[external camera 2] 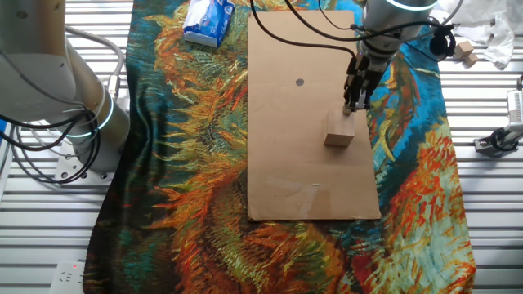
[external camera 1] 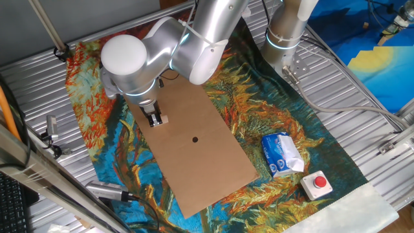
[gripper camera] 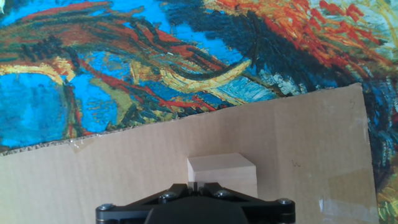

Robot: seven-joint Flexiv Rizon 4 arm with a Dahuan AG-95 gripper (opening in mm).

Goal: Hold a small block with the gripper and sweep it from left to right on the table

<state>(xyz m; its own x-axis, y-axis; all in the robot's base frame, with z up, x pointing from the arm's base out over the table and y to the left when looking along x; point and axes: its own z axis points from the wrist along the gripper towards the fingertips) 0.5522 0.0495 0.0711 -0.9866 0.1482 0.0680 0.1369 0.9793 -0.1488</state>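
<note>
Hovering just above the tiny pale tan wooden cube (external camera 2: 339,135) on the flat brown board (external camera 2: 302,163), the black two-fingered gripper (external camera 2: 353,104) needed centring; it was clenched shut.

Ribbed silver bench (external camera 1: 362,97) under orange-blue painted cloth (external camera 1: 310,136). Blue-yellow fabric (external camera 1: 388,58) far right. White power strip (external camera 2: 69,278) near left corner. Even, bright light.
</note>
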